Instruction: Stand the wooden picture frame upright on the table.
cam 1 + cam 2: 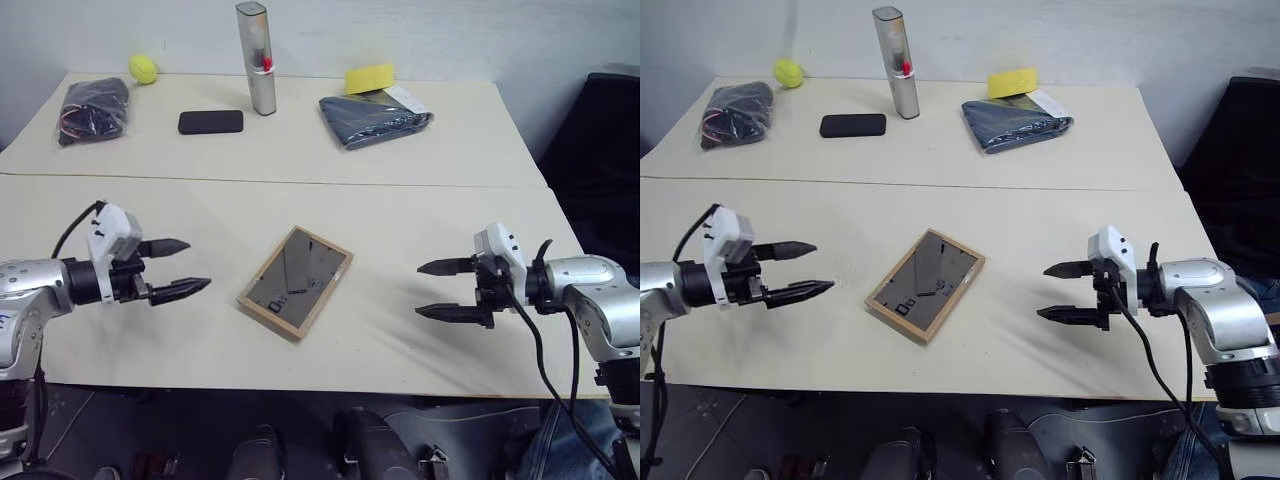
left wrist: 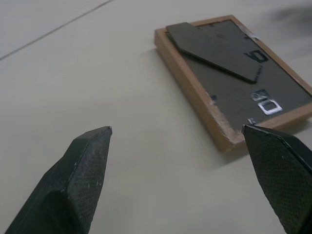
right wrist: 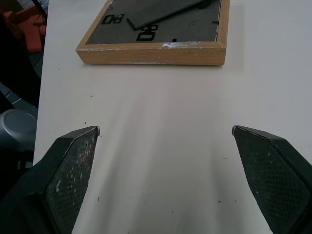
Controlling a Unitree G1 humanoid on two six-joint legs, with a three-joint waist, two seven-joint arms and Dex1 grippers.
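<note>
- A cream desk fills the scene, joined by a seam line to a matching top behind it, with a pale wall beyond.
- The wooden picture frame lies flat near the middle of the front desk, turned at an angle to the desk edge.
- It is a rectangle of light wood around a dark panel. The wrist views show that this panel is the back board, with a dark folding stand lying flat against it and small metal clips; one corner of the wood looks scuffed.
- The left gripper hovers to the frame's left, fingers spread apart and empty, pointing toward it.
- The right gripper hovers to the frame's right, also spread wide and empty, pointing toward it.
- Neither gripper touches the frame.
- On the far top sit a black slab, a tall silver container, a yellow ball, a dark bag, a folded dark cloth and a yellow sponge.
</note>
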